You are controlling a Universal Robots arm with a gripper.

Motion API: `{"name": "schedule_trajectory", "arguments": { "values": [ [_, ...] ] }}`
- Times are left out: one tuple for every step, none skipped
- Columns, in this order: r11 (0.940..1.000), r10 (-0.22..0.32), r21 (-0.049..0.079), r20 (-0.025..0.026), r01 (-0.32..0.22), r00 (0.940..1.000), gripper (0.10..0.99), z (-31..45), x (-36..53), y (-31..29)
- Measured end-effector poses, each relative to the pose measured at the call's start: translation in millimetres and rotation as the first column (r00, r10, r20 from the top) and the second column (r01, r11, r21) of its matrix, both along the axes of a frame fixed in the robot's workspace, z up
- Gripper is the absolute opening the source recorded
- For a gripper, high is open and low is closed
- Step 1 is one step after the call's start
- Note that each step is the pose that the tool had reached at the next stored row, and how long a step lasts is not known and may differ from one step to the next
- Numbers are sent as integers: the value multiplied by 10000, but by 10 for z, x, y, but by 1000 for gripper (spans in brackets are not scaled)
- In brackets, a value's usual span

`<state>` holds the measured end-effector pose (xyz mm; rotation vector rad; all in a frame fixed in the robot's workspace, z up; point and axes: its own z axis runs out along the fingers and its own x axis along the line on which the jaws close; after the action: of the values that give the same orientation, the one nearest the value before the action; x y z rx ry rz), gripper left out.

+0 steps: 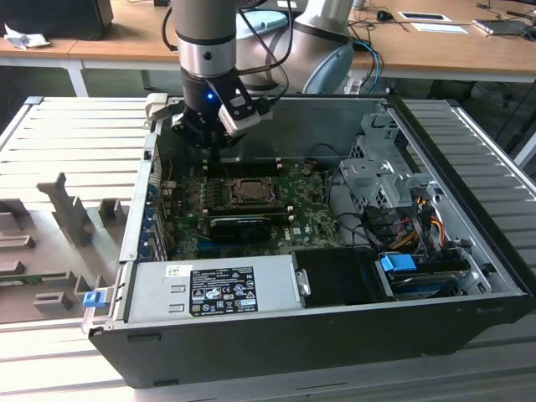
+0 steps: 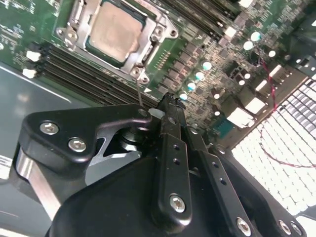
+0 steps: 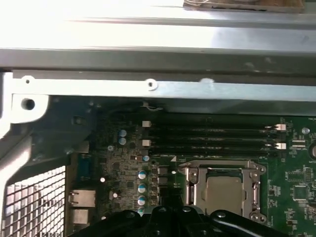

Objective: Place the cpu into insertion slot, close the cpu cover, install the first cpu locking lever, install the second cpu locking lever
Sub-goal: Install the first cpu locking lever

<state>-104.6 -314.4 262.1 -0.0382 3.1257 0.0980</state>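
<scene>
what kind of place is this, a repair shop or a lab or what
Most likely a robotics lab or test workshop. An open desktop computer case lies on a slatted metal workbench, a robot arm reaches in over its motherboard, and office desks with cables and papers stand behind.

Work surface: grey slatted metal table (image 1: pixel 75 134), exterior view.
We see the open black computer case (image 1: pixel 335 327) lying on its side directly on the slats, taking up the middle and the exterior view's right. On the exterior view's left, just beside the case, a flat grey fixture plate (image 1: pixel 25 289) sits on the same table, with several upright grey blocks (image 1: pixel 63 205) standing on it. A small blue clip (image 1: pixel 92 296) sits at the plate's edge, near the case's closest corner.
</scene>
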Motion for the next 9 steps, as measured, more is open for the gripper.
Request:
{"name": "schedule_trajectory", "arguments": {
  "values": [
    [10000, 24, 0, 1, -24, 10000, 106, -1, -22, 0],
    [10000, 44, 1, 1, -44, 10000, 106, -3, -36, 1],
    [10000, 70, 1, 2, -70, 10000, 106, -6, -50, 10],
    [10000, 86, 1, 1, -86, 10000, 106, -9, -54, 20],
    [10000, 97, 0, 1, -97, 10000, 106, -12, -55, 32],
    [9999, 112, 0, 0, -112, 9999, 106, -16, -56, 58],
    [9999, 121, -1, 0, -121, 9999, 106, -17, -57, 70],
    [9999, 130, 0, 1, -130, 9999, 106, -19, -57, 82],
    [9999, 143, 0, 1, -143, 9999, 106, -20, -58, 95]
  ]
}}
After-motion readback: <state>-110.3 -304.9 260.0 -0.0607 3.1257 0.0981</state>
